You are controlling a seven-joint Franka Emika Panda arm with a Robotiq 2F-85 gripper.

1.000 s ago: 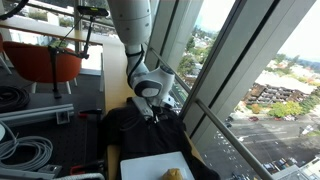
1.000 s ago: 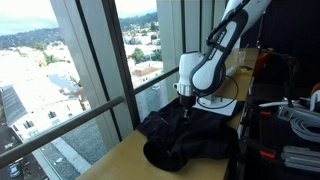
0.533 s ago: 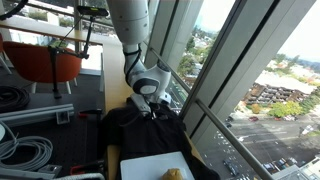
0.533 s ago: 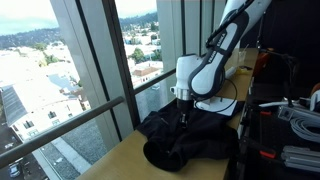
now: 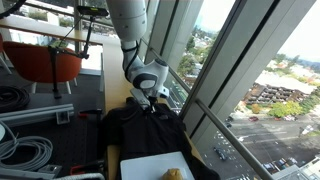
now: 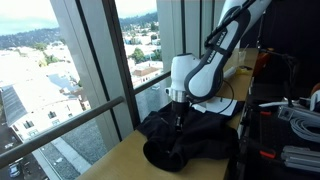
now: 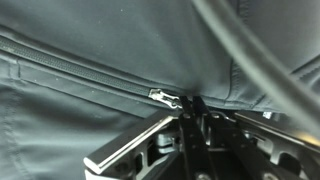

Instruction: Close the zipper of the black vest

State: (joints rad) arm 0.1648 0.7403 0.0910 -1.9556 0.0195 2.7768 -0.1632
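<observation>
- Zipper (image 7: 100, 72) on the front of the black vest (image 7: 70, 135), right at the tip of the pincer (image 7: 192, 108) in the wrist view.
- Thin, dark and straight, slanting across the cloth from the left edge down to the pincer.
- Small silver pull (image 7: 163, 97) at its end, touching the pincer tip on the left side.
- Pincer clamped on the zipper at the pull (fingers almost together, a narrow gap between them).
- Pincer fingers (image 7: 150, 140) hard, flat and dark, made of metal.
- Vest cloth smooth and soft up close, with sewn lines along the zipper.
- In both exterior views, black vest (image 5: 150, 130) (image 6: 195, 140) in a rumpled heap on the wooden table (image 6: 105, 160), next to the big window.
- Pincer (image 5: 150, 104) (image 6: 178, 116) pointing straight down, its tip touching the vest near the middle.
- Round white and black wrist just above it.
- Zipper too thin to pick out from that far away.
- Flat white board (image 5: 155, 165) in an exterior view, lying on the table with one edge touching the vest.
- Thick black cable (image 7: 250, 50) across the top right of the wrist view (smooth and round).
- Count: one vest, one zipper, one pull, one pincer, one white board, one black cable.
</observation>
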